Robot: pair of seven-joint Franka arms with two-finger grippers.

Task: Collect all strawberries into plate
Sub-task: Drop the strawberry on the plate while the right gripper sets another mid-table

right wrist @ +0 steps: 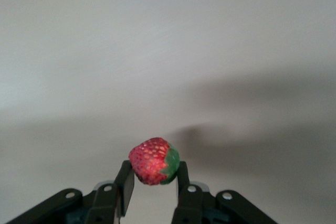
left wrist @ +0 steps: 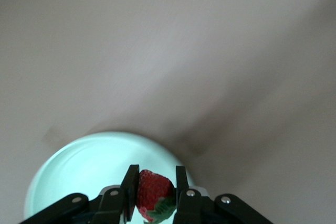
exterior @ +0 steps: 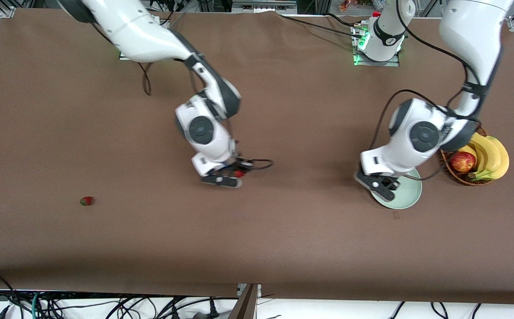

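Toward the right arm's end of the brown table [exterior: 283, 230] we see a loose strawberry [exterior: 87, 201] lying alone on the cloth. Over the middle of the table, the right gripper [exterior: 226, 177] pinches a second strawberry [right wrist: 153, 161] between its fingers. At the left arm's end, the left gripper [exterior: 383, 187] hangs over the mint-green plate [exterior: 410, 195], clamped on a third strawberry [left wrist: 154, 192]. Beside the plate stands a wicker basket [exterior: 449, 170] holding an apple [exterior: 462, 161] and bananas [exterior: 492, 157].

I saw the brown table [exterior: 283, 230] carrying a strawberry [exterior: 87, 201], the plate [exterior: 410, 195] and a fruit basket [exterior: 465, 178] at its three-o'clock.
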